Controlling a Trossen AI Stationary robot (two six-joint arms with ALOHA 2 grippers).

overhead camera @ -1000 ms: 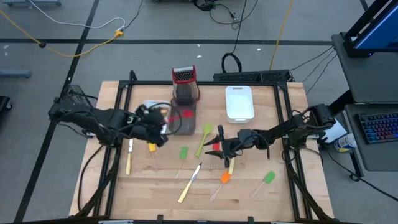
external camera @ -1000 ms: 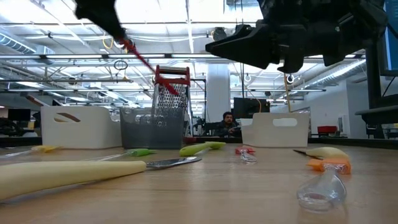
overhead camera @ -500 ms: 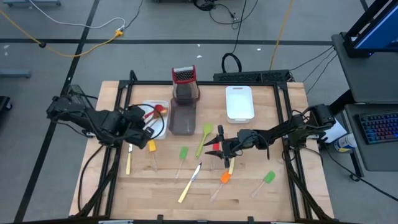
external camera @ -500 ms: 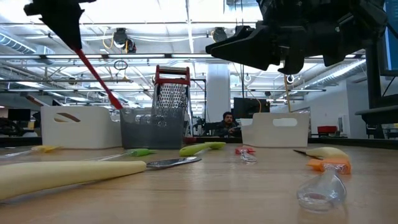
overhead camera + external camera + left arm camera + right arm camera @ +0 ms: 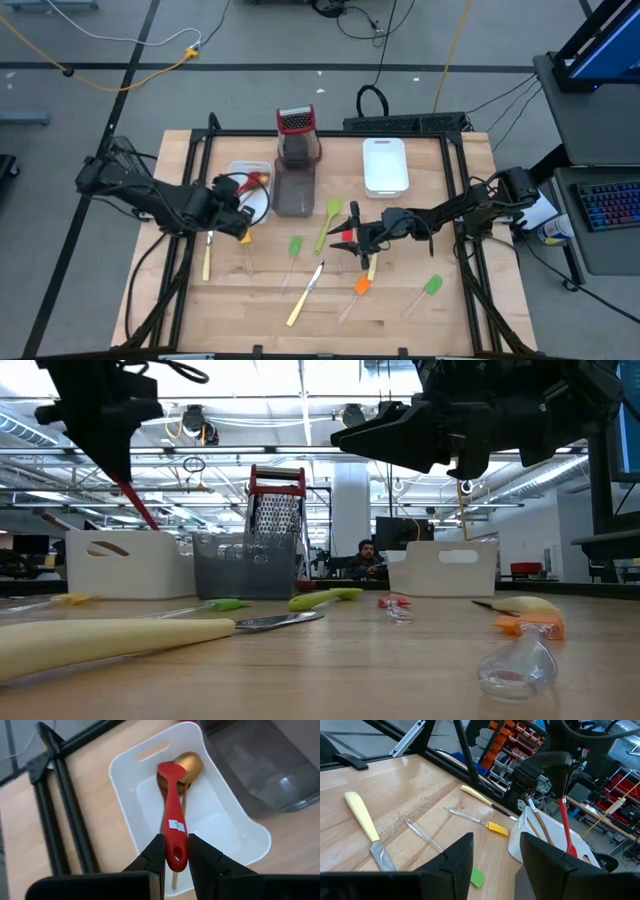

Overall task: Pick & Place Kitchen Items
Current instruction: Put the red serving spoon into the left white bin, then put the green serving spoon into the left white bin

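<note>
From above, the left tool [image 5: 240, 200] hangs over the white tray [image 5: 236, 172] at the counter's [image 5: 400, 310] left rear, while the right tool [image 5: 352, 232] waits mid-counter among scattered utensils. At counter level, the red spoon [image 5: 135, 508] slants down from the left arm towards that tray. The left wrist view shows its fingers [image 5: 156, 855] pinching the spoon's handle end, bowl lowered onto a wooden spoon [image 5: 186, 766] already lying inside. It looks light, stiff, smooth plastic; gripping nearer mid-handle would likely swing less. In the right wrist view its fingers [image 5: 457, 857] stand spread, holding nothing.
</note>
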